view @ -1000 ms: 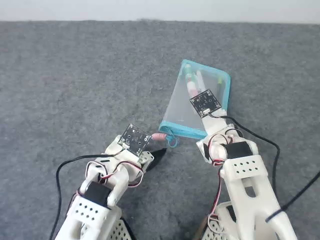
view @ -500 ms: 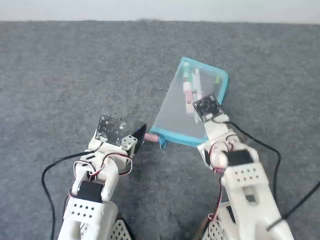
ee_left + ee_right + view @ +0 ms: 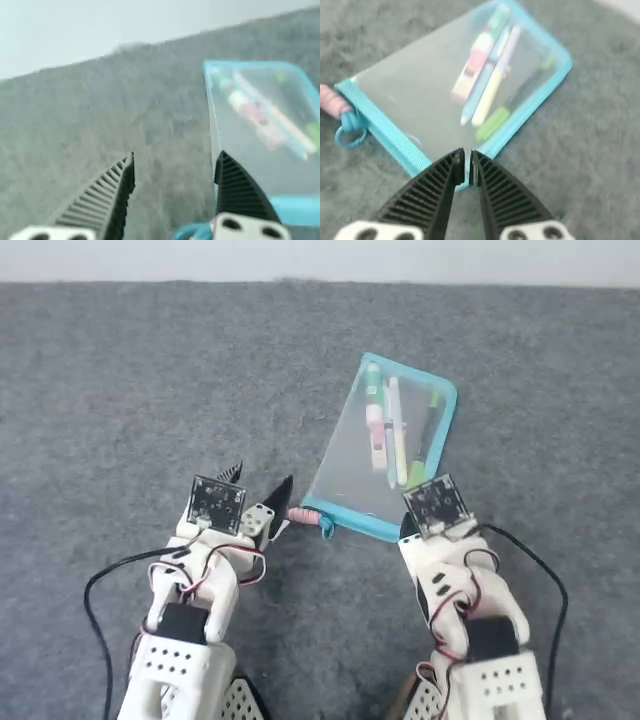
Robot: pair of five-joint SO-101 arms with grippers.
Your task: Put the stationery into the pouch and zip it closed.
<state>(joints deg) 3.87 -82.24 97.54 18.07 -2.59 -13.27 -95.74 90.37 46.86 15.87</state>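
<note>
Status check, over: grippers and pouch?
Left gripper open beside zip pull; right gripper shut at pouch edge. Stationery inside, zip looks closed.

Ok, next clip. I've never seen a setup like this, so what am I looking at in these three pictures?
This is a pair of small robots: a white left arm and a white right arm, side by side at a grey carpeted table. The high view looks down from a fixed camera. The other two pictures come from a camera on each arm's wrist, looking along its black claw. On the table lies a clear flat pouch with turquoise edging, with pens and markers inside. A pink zip pull sticks out at one corner. The left claw is open beside that corner, holding nothing. The right claw is shut over the pouch's near edge, with nothing visible between its tips.
</note>
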